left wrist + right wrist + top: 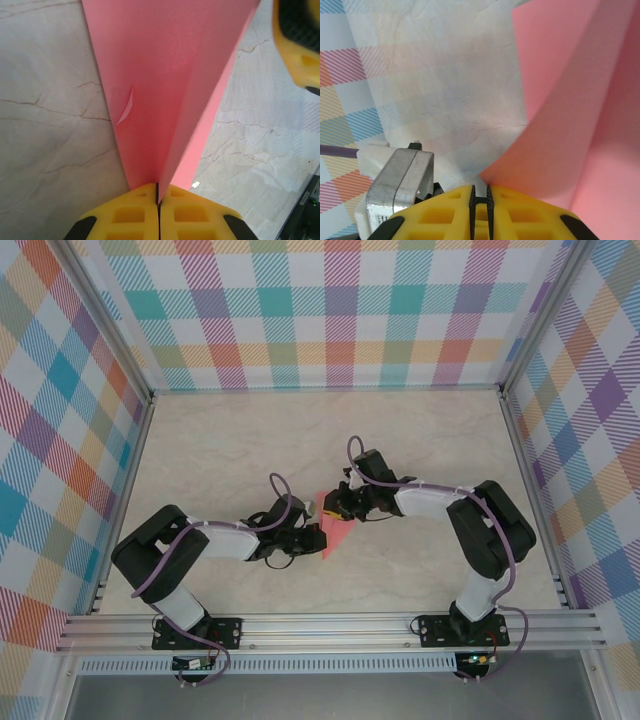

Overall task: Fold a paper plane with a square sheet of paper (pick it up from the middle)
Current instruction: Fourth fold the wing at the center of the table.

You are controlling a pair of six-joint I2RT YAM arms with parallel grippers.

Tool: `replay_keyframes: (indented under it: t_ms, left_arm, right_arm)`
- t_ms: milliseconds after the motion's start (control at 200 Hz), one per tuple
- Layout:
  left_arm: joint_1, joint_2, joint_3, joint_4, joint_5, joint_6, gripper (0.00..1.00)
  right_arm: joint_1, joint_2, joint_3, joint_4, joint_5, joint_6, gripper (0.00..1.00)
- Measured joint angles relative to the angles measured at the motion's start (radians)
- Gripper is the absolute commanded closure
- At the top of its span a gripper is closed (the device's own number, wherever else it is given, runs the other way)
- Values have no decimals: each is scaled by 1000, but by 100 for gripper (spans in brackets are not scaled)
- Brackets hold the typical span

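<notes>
One pink paper (pixel 332 535), tip toward 6 o'clock, is clenched by the left hand (pixel 158 189); whether the right hand (pixel 480 192) grips cannot be told.

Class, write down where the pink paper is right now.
In the top view the paper is near the middle of the table, between the grippers: the left gripper pinches its narrow tip, the right gripper beside it.
</notes>
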Motion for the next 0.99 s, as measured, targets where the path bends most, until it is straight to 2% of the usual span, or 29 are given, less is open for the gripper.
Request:
replay_keyframes:
  t_ms: [305, 745, 995]
  left_arm:
    - [2, 0, -2, 0, 2, -20, 94]
    - [26, 12, 5, -8, 54, -18, 95]
    - [42, 25, 15, -16, 91, -18, 95]
  right_arm:
    - [0, 82, 27, 6, -1, -1, 84]
    - [0, 80, 39, -23, 38, -10, 83]
    - [1, 43, 39, -2, 3, -9, 83]
